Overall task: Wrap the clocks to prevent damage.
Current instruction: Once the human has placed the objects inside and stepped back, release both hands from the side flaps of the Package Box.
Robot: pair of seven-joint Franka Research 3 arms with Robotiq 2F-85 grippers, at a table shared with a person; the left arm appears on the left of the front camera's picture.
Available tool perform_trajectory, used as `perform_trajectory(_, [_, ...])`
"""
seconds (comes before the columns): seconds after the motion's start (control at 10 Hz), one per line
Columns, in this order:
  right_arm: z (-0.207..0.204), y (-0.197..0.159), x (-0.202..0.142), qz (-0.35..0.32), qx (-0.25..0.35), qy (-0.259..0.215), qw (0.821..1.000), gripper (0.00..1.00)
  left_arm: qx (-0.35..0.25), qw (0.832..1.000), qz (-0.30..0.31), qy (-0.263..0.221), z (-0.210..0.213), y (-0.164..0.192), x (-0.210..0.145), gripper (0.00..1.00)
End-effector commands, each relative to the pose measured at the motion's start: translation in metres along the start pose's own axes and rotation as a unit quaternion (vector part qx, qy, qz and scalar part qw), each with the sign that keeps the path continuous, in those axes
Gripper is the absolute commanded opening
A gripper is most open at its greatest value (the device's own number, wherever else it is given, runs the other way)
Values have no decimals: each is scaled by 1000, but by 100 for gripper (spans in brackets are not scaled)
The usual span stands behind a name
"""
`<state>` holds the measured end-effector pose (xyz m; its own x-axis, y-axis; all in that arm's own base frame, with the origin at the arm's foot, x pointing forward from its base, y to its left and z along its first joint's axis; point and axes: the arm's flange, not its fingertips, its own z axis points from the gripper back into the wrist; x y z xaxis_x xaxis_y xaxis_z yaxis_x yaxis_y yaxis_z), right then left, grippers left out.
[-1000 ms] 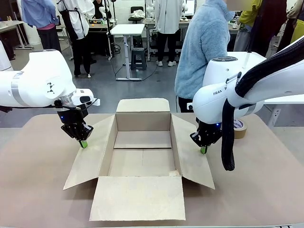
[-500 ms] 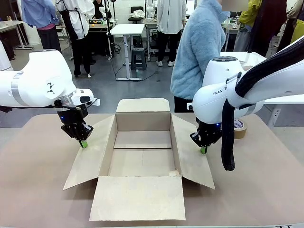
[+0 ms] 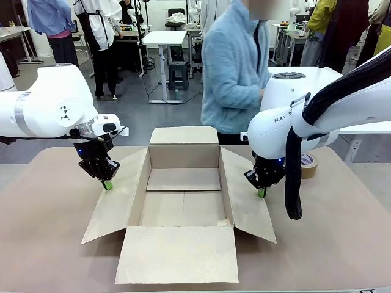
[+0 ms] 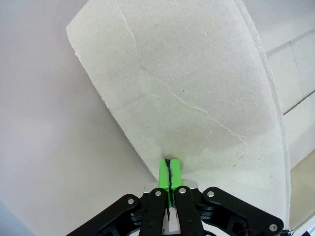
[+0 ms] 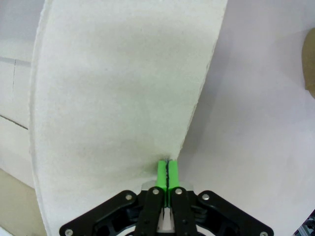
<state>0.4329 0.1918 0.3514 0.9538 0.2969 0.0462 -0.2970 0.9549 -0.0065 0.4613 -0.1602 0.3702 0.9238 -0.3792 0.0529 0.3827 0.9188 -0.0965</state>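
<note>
Front view: left gripper [image 3: 108,185] is closed pad to pad, its tips touching the outer edge of the box's [image 3: 183,155] left flap [image 3: 116,210]. The right gripper [image 3: 262,193] is likewise closed at the right flap [image 3: 249,210]. Open table [image 3: 43,238] extends outboard of each.

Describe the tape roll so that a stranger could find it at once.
Start from the open cardboard box in the middle of the table. Look past its right flap, behind the right arm: the tape roll is the small brown ring there, partly hidden.
</note>
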Motion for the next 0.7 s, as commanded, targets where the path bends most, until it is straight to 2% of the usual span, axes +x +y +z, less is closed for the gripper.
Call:
perform_trajectory(0.0, [0,0,-1,-8,-1,0,1000,1,5,1000,-1,1,-1,1,-1,0])
perform_trajectory(0.6, [0,0,-1,-8,-1,0,1000,1,5,1000,-1,1,-1,1,-1,0])
